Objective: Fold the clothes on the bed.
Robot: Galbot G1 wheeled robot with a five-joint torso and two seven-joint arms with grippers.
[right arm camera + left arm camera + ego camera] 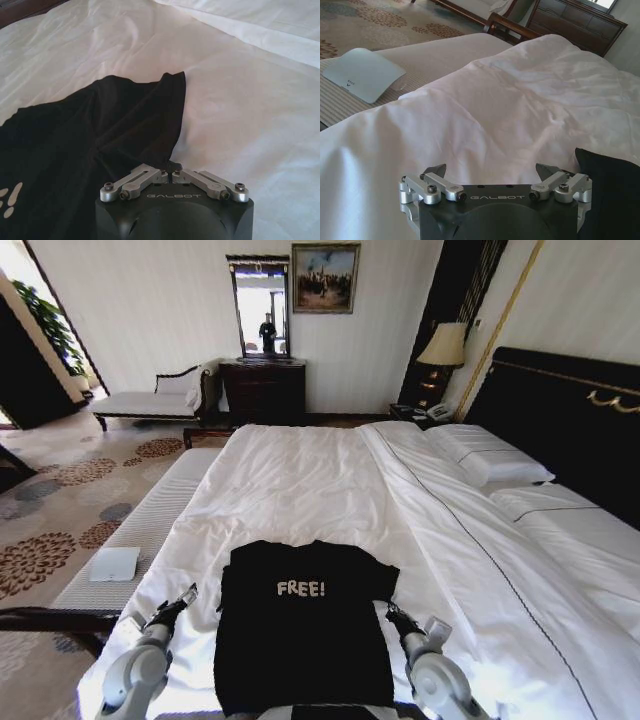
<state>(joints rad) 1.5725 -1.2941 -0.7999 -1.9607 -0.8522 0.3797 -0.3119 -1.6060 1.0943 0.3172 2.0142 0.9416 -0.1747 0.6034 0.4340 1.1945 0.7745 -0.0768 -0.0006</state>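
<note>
The bed (330, 480) carries the T-shirt (300, 630) flat at its near edge. Our right gripper (171, 172) pinches the right sleeve's lower edge; our left gripper (491, 174) hovers wide beside the shirt's left edge. We should let go of the sleeve, leaving fabric flat.

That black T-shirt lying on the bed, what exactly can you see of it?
The black T-shirt is soft, short-sleeved fabric with pale "FREE!" lettering on the chest. It lies spread flat, front up, on the white duvet at the near edge of the bed. The right gripper is shut on the fabric by its sleeve, bunching it into folds. The left gripper is open beside the other side, not touching it.
</note>
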